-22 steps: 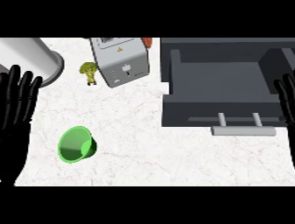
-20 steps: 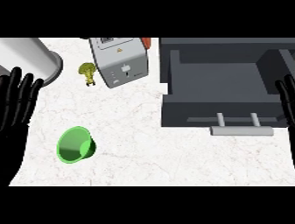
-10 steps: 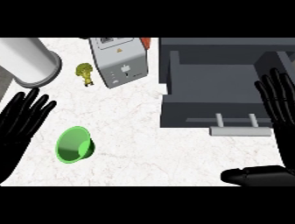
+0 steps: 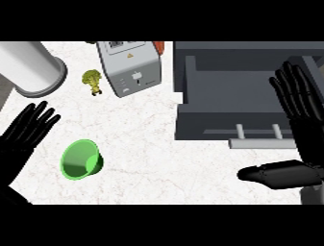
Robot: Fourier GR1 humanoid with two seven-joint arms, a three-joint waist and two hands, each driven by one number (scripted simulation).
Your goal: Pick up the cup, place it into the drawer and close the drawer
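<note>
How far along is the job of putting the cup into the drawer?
Done: nothing beyond the drawer standing open. In hand: nothing; the left hand is open beside the green cup on the counter, the right hand open by the drawer. Left: grasp, place, close.

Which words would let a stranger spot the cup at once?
Start at the open grey drawer on the right, then cross the white counter leftwards. The cup sits beside the left hand, the only bright green, hollow thing there.
</note>
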